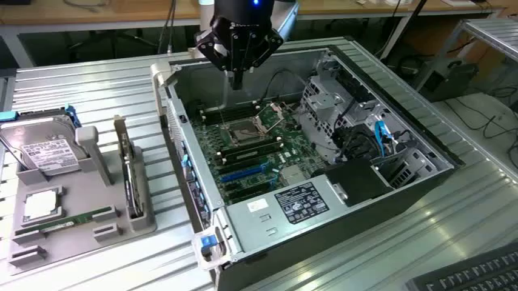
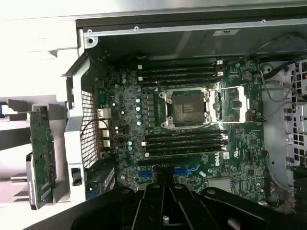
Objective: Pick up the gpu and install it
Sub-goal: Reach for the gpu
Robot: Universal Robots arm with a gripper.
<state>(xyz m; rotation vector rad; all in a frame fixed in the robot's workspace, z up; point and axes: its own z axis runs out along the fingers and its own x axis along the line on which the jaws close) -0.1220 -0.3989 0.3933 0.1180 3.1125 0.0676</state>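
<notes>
The gpu (image 1: 128,176) stands on edge in a grey holder (image 1: 142,221) on the exterior view's left, beside the open computer case (image 1: 324,206). From the wrist it appears as a green board (image 2: 42,158) outside the case wall. My gripper (image 1: 235,80) hangs over the far end of the case, above the motherboard (image 1: 251,151), well away from the gpu. Its black fingers (image 2: 156,189) are shut with nothing between them. Blue expansion slots (image 1: 242,174) lie on the motherboard's near part, and show from the wrist as slots (image 2: 184,170) just ahead of the fingers.
On the grey tray sit a silver hard drive (image 1: 45,151), a green memory stick (image 1: 69,219) and a square processor (image 1: 40,206). Inside the case are a drive cage (image 1: 340,103), cables (image 1: 380,136) and an empty processor socket (image 2: 187,106). A keyboard (image 1: 477,276) lies at the near corner.
</notes>
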